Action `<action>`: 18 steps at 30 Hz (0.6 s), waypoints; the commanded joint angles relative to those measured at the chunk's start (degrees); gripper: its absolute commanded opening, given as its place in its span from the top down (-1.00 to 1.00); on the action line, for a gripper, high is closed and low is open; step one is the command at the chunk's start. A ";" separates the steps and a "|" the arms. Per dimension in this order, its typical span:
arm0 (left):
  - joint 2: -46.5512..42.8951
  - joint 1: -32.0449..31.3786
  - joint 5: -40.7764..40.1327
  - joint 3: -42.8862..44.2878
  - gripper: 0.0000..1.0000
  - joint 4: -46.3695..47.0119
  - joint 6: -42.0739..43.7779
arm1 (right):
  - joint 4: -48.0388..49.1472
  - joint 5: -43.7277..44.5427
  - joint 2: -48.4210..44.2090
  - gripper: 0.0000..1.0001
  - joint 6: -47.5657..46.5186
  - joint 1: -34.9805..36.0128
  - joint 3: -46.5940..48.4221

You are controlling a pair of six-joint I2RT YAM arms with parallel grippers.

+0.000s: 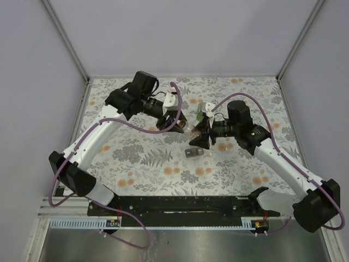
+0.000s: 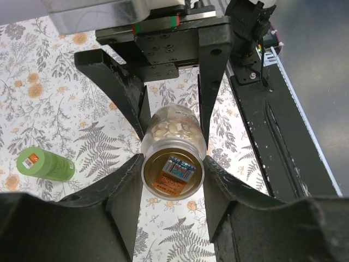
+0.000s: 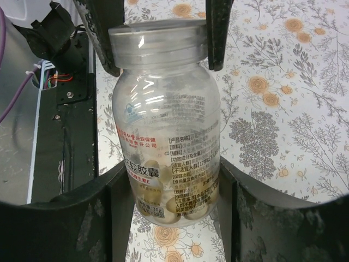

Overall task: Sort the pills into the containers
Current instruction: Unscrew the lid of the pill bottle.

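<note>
A clear pill bottle with pale capsules at its bottom hangs sideways above the table between both grippers. My right gripper is shut on the bottle's lower body, one finger on each side. My left gripper faces it and grips the bottle's clear cap, its pads pressed against the cap's rim. In the right wrist view the left fingers flank the cap. In the top view the left gripper and right gripper meet over the middle of the table.
A green bottle lies on its side on the flowered tablecloth; it shows just behind the right gripper. A small grey object lies nearer the arm bases. The black base rail runs along the near edge.
</note>
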 commanded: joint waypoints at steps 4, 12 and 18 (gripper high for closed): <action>-5.28 -0.23 -3.52 -6.57 1.00 18.51 -21.71 | 3.85 6.99 -2.95 0.99 0.79 0.21 -0.49; -10.12 -0.84 -14.59 -14.23 1.00 31.98 -42.11 | 5.34 11.21 -3.75 0.99 1.67 0.13 -0.58; -8.80 -4.44 -23.55 -12.83 1.00 31.81 -49.77 | 5.17 13.76 -3.22 0.98 1.76 0.22 0.13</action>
